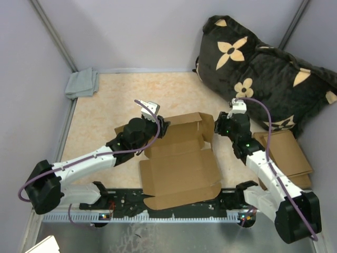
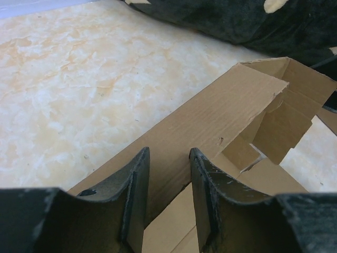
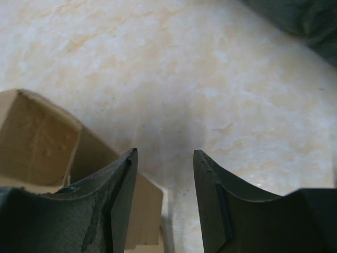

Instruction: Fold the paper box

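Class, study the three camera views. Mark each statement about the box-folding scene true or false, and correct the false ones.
1. The paper box lies completely flat. False: its far wall stands raised.
2. A grey cloth lies in the far left corner of the table. True.
3. The right gripper is shut on the box. False: its jaws stand apart over the table, beside the box's corner.
4. The flowered cushion lies at the far right. True.
5. The stack of flat cardboard lies left of the box. False: it lies to the right.

Pale lilac walls [image 1: 158,31], marbled tabletop [image 1: 116,100]
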